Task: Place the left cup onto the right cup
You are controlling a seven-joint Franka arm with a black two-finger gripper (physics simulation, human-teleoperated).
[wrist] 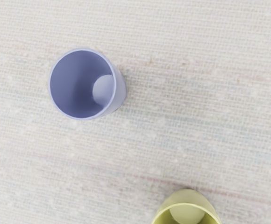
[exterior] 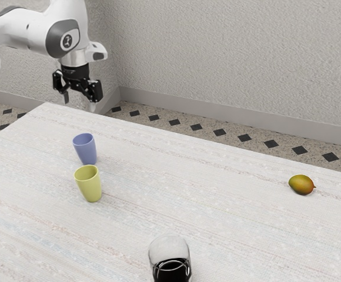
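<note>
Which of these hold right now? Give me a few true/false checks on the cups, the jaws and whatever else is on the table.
1. The blue cup and the yellow-green cup both stand upright, mouths up. True.
2. The jaws are closed on the blue cup. False: they hang open and empty above the table, clear of both cups.
3. The blue cup sits stacked on the yellow-green cup. False: the two stand side by side on the table, apart.
4. A small fruit lies far off toward the exterior view's right. True.

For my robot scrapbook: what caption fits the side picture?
Open gripper hangs above a blue cup and a yellow-green cup, both upright.
</note>
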